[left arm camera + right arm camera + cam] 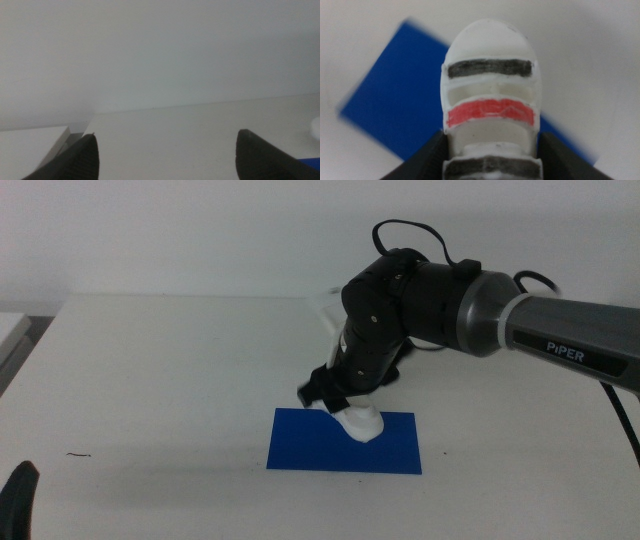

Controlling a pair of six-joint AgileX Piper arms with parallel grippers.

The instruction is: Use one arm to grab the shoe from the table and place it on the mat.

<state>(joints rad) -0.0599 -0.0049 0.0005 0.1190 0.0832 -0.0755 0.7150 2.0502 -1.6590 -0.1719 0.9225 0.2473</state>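
Over the mat (pixel 345 443), the middle and right wrist views show the right end effector (pixel 491 150) clamping the shoe (pixel 490 90)

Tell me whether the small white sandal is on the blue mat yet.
Cannot tell: the white sandal, clamped in the right gripper, is over the blue mat.

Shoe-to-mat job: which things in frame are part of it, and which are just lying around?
In the job:
- shoe, clamped in the right gripper
- blue mat under it
- table

Lying about:
- left gripper, open, waiting at the table's near left edge
- small dark mark on the table
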